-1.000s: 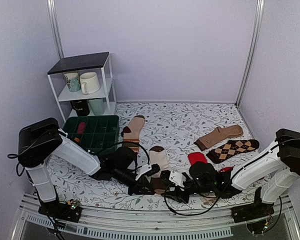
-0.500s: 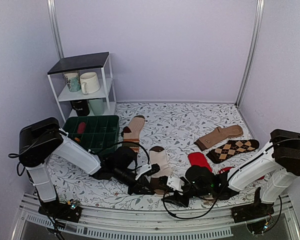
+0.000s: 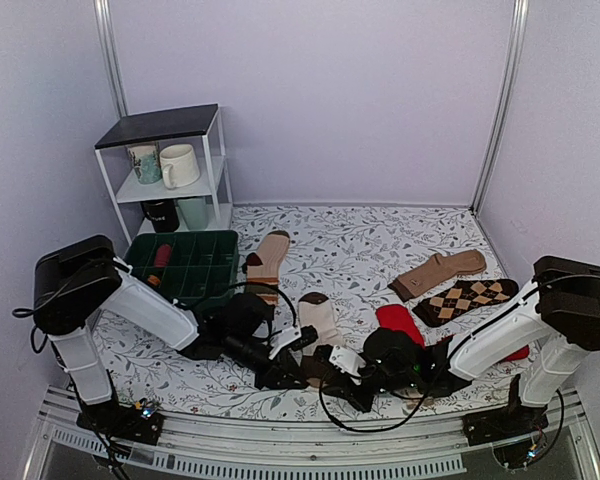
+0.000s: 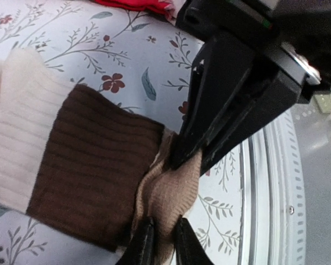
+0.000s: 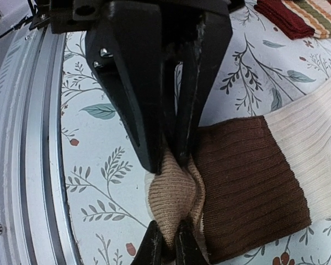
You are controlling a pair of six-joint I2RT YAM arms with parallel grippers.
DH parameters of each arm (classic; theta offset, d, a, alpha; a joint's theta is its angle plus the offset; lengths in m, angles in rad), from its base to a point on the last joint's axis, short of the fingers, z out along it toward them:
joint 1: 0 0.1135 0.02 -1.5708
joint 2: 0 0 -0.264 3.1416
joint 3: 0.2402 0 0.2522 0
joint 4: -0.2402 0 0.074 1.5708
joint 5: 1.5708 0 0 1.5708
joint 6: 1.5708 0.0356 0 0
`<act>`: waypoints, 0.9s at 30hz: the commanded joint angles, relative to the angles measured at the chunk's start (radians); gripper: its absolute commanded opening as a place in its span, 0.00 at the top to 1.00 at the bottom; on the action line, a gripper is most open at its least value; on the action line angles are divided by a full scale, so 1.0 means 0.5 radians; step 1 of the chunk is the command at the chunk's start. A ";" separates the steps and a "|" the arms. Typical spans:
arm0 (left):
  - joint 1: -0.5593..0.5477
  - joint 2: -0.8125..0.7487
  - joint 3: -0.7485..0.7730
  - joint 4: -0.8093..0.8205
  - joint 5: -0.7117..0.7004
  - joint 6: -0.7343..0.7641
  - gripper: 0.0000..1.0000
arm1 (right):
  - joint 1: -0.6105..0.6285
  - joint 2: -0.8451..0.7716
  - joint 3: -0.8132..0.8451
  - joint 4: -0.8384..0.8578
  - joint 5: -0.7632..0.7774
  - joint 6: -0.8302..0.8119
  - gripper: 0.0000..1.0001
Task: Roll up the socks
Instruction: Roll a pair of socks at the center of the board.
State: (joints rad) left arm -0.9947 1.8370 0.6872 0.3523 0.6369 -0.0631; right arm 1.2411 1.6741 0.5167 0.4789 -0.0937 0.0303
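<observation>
Lavender walls [image 3: 330,100] on three sides, floral-print table [image 3: 360,245]. White shelf [image 3: 160,125] with mugs [image 3: 178,165] upper left, green tray [image 3: 185,262] just below it. Sock [image 3: 318,322] lies flat, bottom centre. My left gripper [image 4: 161,245] is opening and my right gripper [image 5: 166,245] pinches its tan cuff end, tip to tip.
</observation>
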 commanded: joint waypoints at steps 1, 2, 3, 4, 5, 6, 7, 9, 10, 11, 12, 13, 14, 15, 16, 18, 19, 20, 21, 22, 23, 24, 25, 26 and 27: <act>0.012 -0.153 -0.179 0.013 -0.456 -0.009 0.81 | -0.089 0.041 -0.059 -0.150 -0.184 0.255 0.97; 0.011 -0.212 -0.221 0.079 -0.526 -0.002 0.80 | -0.114 0.036 -0.077 -0.149 -0.233 0.308 0.97; 0.012 -0.272 -0.252 0.148 -0.596 0.016 0.78 | -0.145 0.040 -0.095 -0.143 -0.293 0.347 0.97; 0.012 -0.327 -0.293 0.219 -0.647 0.037 0.77 | -0.173 0.050 -0.099 -0.144 -0.378 0.375 0.97; 0.011 -0.380 -0.340 0.306 -0.683 0.088 0.76 | -0.201 0.065 -0.106 -0.144 -0.439 0.419 0.97; 0.010 -0.424 -0.365 0.395 -0.712 0.120 0.74 | -0.225 0.087 -0.106 -0.147 -0.496 0.447 0.97; 0.007 -0.462 -0.418 0.492 -0.716 0.168 0.72 | -0.245 0.116 -0.100 -0.153 -0.555 0.483 0.97; -0.015 -0.504 -0.474 0.653 -0.716 0.277 0.69 | -0.286 0.177 -0.077 -0.196 -0.675 0.554 0.97; -0.032 -0.507 -0.495 0.719 -0.720 0.332 0.69 | -0.308 0.209 -0.064 -0.216 -0.739 0.588 0.97; -0.048 -0.505 -0.506 0.768 -0.724 0.374 0.68 | -0.327 0.238 -0.053 -0.245 -0.796 0.612 0.97; -0.061 -0.494 -0.509 0.799 -0.707 0.416 0.67 | -0.344 0.267 -0.043 -0.261 -0.844 0.654 0.97; -0.070 -0.480 -0.503 0.815 -0.685 0.456 0.67 | -0.371 0.288 -0.038 -0.283 -0.890 0.688 0.97; -0.075 -0.464 -0.495 0.814 -0.665 0.481 0.66 | -0.391 0.309 -0.036 -0.299 -0.926 0.711 0.97; -0.082 -0.449 -0.490 0.815 -0.633 0.502 0.66 | -0.414 0.318 -0.031 -0.323 -0.956 0.743 0.97; -0.083 -0.433 -0.482 0.813 -0.589 0.515 0.66 | -0.435 0.327 -0.022 -0.352 -0.979 0.758 0.97; -0.094 -0.410 -0.471 0.798 -0.494 0.530 0.65 | -0.475 0.345 0.004 -0.424 -1.017 0.781 0.96; -0.098 -0.398 -0.465 0.789 -0.450 0.537 0.65 | -0.492 0.356 0.019 -0.456 -1.032 0.790 0.96; -0.106 -0.388 -0.456 0.772 -0.419 0.540 0.65 | -0.510 0.368 0.035 -0.486 -1.046 0.799 0.96; -0.114 -0.376 -0.451 0.744 -0.392 0.548 0.64 | -0.522 0.379 0.046 -0.511 -1.059 0.803 0.96; -0.122 -0.368 -0.441 0.720 -0.370 0.564 0.61 | -0.532 0.391 0.056 -0.523 -1.073 0.807 0.96; -0.128 -0.354 -0.435 0.699 -0.359 0.574 0.60 | -0.541 0.399 0.061 -0.532 -1.082 0.810 0.96; -0.135 -0.340 -0.426 0.675 -0.350 0.589 0.60 | -0.541 0.406 0.068 -0.538 -1.084 0.811 0.96; -0.143 -0.325 -0.415 0.647 -0.345 0.605 0.60 | -0.541 0.411 0.073 -0.550 -1.083 0.806 0.96; -0.150 -0.310 -0.403 0.631 -0.349 0.617 0.60 | -0.542 0.417 0.079 -0.556 -1.083 0.803 0.96; -0.153 -0.299 -0.391 0.616 -0.350 0.625 0.60 | -0.545 0.421 0.081 -0.560 -1.083 0.802 0.96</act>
State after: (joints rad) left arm -1.0496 1.6573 0.4603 0.7010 0.4236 0.2054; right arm 0.9737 1.8088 0.5907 0.4366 -0.6777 0.4133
